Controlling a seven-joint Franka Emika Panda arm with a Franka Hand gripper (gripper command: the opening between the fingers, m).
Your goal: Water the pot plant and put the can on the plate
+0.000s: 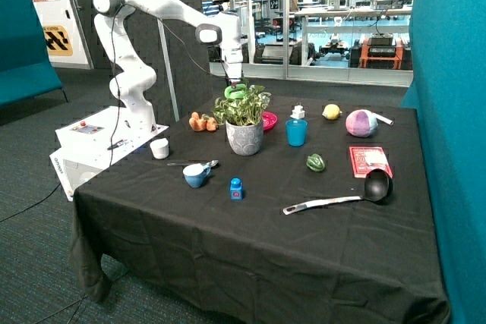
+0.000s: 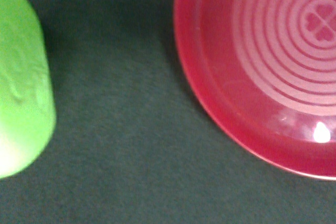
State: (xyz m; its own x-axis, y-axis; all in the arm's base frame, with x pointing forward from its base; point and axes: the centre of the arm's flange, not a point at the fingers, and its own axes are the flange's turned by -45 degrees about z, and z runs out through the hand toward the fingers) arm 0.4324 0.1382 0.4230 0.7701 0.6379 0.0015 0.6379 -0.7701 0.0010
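The pot plant [image 1: 243, 111], leafy in a grey patterned pot, stands mid-table on the black cloth. Just behind its leaves, the light-green can [image 1: 235, 92] shows its loop handle directly under my gripper [image 1: 235, 81]. Whether the gripper grips the can cannot be told. The magenta plate [image 1: 269, 121] lies beside the plant, toward the teal cup. In the wrist view the can's green body [image 2: 21, 77] sits at one edge. The plate [image 2: 262, 72], with ring ridges and a clover mark, is at the other, and dark cloth lies between them.
A teal cup [image 1: 296, 132], a lemon [image 1: 331, 111], a pink ball [image 1: 361, 123], a red packet [image 1: 370, 160], a black ladle [image 1: 342, 196] and a green pepper [image 1: 316, 162] lie beyond the plate. An orange toy [image 1: 202, 122], a white cup [image 1: 159, 148], a blue bowl [image 1: 196, 175] and a blue block [image 1: 236, 188] are near the plant.
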